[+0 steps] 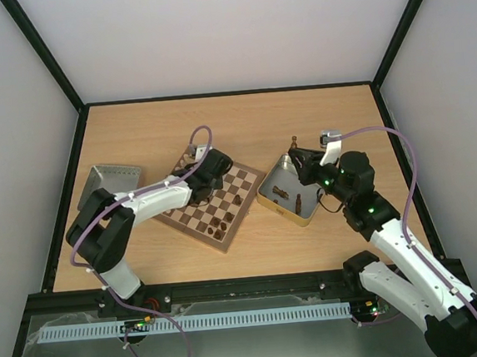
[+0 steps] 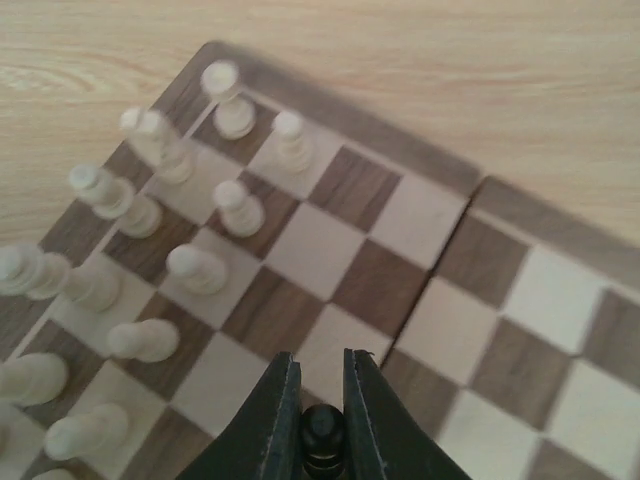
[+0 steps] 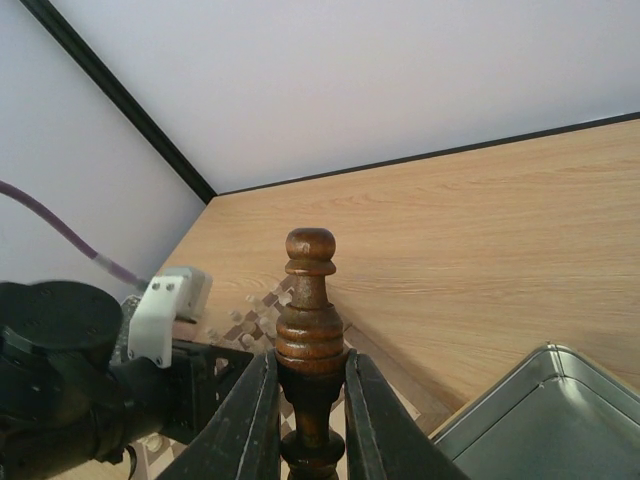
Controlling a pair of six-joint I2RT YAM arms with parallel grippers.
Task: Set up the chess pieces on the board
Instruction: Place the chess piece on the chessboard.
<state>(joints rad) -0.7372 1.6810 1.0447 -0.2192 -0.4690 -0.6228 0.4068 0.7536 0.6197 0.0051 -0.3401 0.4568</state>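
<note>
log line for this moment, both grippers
left gripper shut on small dark piece over chessboard | right gripper shut on tall dark piece by metal tin | cream pieces standing on board

Tan and dark-brown checks across the chessboard (image 2: 310, 245), brown along its rim. Pale cream on the pawns (image 2: 240, 207); near-black on the small piece (image 2: 323, 432) (in shadow); glossy reddish-brown on the tall turned piece (image 3: 309, 320). Light wood grain over the table (image 2: 450, 60).
</note>
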